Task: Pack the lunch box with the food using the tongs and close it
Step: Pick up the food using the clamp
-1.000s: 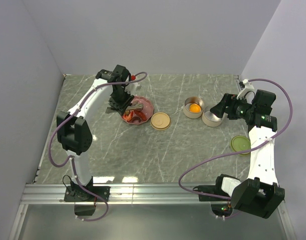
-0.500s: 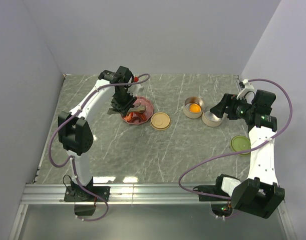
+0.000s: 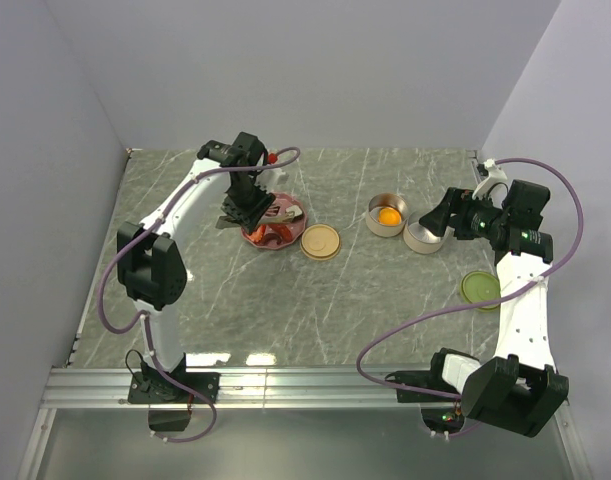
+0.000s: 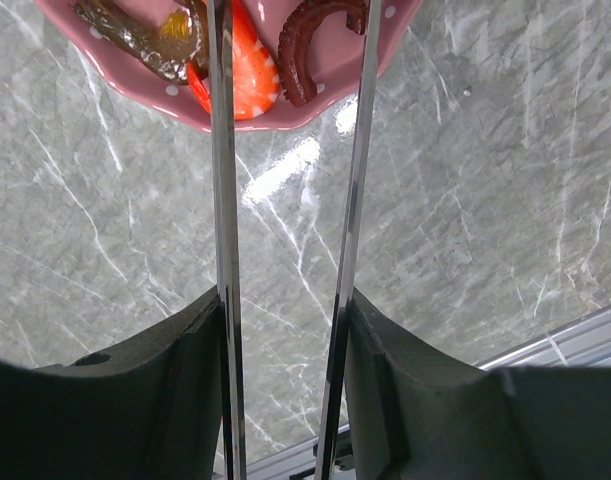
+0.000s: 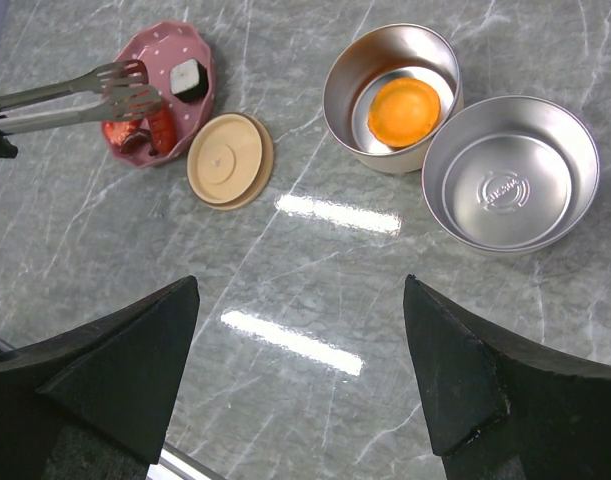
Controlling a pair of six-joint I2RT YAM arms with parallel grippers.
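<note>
Grey marbled worktop [image 3: 385, 300], walled on three sides. Two arms are bolted at the near edge.

Left arm [image 3: 175, 215] reaches toward the far-left part of the worktop. Left claw [image 4: 285, 330] grips the tongs [image 4: 225, 250], one slender arm lying against each finger's inner face. The tong arms stand apart, and their flat tips are over the pink dotted plate [image 5: 200, 45]. Cannot tell whether the tips touch any food.

Right arm [image 3: 520, 300] stands along the right edge. Right claw [image 5: 300, 290] is spread wide and holds nothing, hanging above bare worktop on the right side of the two steel containers.

Steel containers sit right of centre toward the far edge, rims touching. Empty container [image 5: 510, 170] is nearer the right edge. The other container [image 5: 345, 90] holds the round orange piece [image 5: 405, 110].

The plate sits left of centre toward the far edge.

Tan lid [image 5: 230, 158] lies flat just beside the plate, on the side toward the containers. Green lid [image 3: 480, 288] lies flat near the right edge, well apart from the rest.

On the plate are the red-orange sausage pieces [image 4: 247, 85], one dark and curled [image 4: 310, 40], and the dark-and-pale block [image 5: 188, 80] at the far-edge side, beside the tong tips.
</note>
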